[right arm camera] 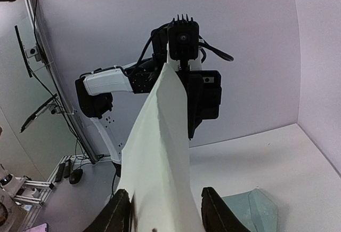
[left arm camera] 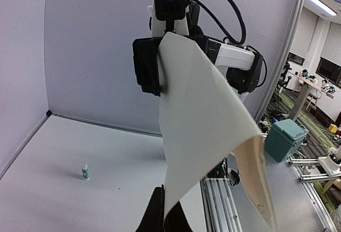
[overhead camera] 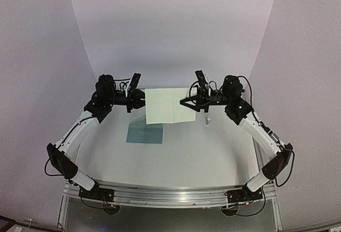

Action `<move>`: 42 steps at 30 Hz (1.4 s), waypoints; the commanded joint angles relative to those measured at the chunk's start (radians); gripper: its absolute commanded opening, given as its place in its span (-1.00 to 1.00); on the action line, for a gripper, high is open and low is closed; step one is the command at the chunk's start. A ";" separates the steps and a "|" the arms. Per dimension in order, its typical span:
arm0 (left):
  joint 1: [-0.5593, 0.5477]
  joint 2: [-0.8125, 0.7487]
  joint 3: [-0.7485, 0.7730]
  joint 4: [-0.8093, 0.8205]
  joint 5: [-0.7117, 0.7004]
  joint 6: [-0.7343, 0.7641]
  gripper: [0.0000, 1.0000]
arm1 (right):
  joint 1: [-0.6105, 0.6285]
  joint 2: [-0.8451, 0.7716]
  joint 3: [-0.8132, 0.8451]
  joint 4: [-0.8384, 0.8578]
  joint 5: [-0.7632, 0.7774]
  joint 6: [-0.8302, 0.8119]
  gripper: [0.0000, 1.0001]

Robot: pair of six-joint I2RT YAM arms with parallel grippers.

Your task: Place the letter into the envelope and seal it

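Note:
The letter (overhead camera: 168, 105) is a cream sheet held up in the air between my two arms, its plain back facing the top camera. My left gripper (overhead camera: 143, 102) is shut on its left edge; the left wrist view shows the sheet (left arm camera: 197, 120) rising from the pinched fingers (left arm camera: 157, 210). My right gripper (overhead camera: 187, 104) sits at the right edge. There the letter (right arm camera: 160, 152) runs between two fingers (right arm camera: 213, 210) that stand apart, open. The teal envelope (overhead camera: 145, 133) lies flat on the table below, and its corner (right arm camera: 250, 210) shows in the right wrist view.
A small glue stick (overhead camera: 208, 120) stands on the table under the right gripper, and the left wrist view shows it too (left arm camera: 84, 171). White backdrop walls close the back and sides. A metal rail (overhead camera: 170, 196) runs along the near edge.

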 commanded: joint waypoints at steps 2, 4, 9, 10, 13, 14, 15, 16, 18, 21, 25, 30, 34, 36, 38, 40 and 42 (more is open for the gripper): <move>-0.006 -0.034 0.039 -0.027 -0.044 0.031 -1.00 | -0.003 0.010 0.038 0.030 -0.026 0.020 -0.37; -0.006 -0.038 0.037 -0.027 -0.035 0.030 -1.00 | -0.003 0.003 0.025 0.030 -0.018 0.013 -0.68; -0.002 -0.038 0.029 -0.037 -0.027 0.037 -1.00 | -0.003 -0.017 0.003 0.031 0.002 0.008 -0.82; 0.001 -0.038 0.029 -0.038 -0.024 0.038 -0.94 | -0.003 -0.022 0.001 0.031 0.006 0.008 -0.88; 0.018 -0.042 0.025 -0.040 -0.019 0.041 -0.50 | -0.003 -0.051 -0.026 0.030 0.040 0.002 -1.00; 0.030 -0.044 0.023 -0.042 -0.020 0.042 -0.30 | -0.003 -0.063 -0.039 0.030 0.058 -0.002 -1.00; 0.043 -0.046 0.022 -0.046 -0.021 0.045 -0.16 | -0.004 -0.077 -0.055 0.030 0.079 -0.004 -1.00; 0.057 -0.048 0.022 -0.053 -0.021 0.051 -0.02 | -0.004 -0.090 -0.072 0.030 0.096 -0.007 -1.00; 0.090 -0.058 0.017 -0.090 -0.026 0.103 0.24 | -0.003 -0.123 -0.116 0.030 0.133 -0.013 -1.00; 0.119 -0.082 0.011 -0.245 -0.079 0.284 0.50 | -0.006 -0.161 -0.167 0.027 0.167 -0.012 -1.00; 0.122 -0.100 0.011 -0.432 -0.230 0.535 0.67 | -0.006 -0.173 -0.207 0.013 0.213 -0.008 -1.00; 0.107 -0.101 0.067 -0.486 -0.255 0.680 0.68 | 0.001 -0.090 -0.109 -0.181 0.214 -0.014 -1.00; 0.041 -0.078 0.164 -0.591 -0.290 0.872 0.74 | 0.030 -0.016 -0.045 -0.213 0.167 -0.008 -1.00; 0.014 -0.064 0.208 -0.663 -0.295 0.979 0.79 | 0.041 0.002 -0.034 -0.217 0.162 -0.013 -1.00; 0.000 -0.047 0.255 -0.737 -0.295 1.052 0.84 | 0.049 0.013 -0.028 -0.223 0.159 -0.016 -1.00; -0.010 -0.026 0.293 -0.792 -0.297 1.097 0.92 | 0.058 0.020 -0.027 -0.227 0.143 -0.018 -1.00; -0.031 -0.010 0.309 -0.812 -0.297 1.102 0.98 | 0.068 0.034 -0.016 -0.228 0.113 -0.010 -1.00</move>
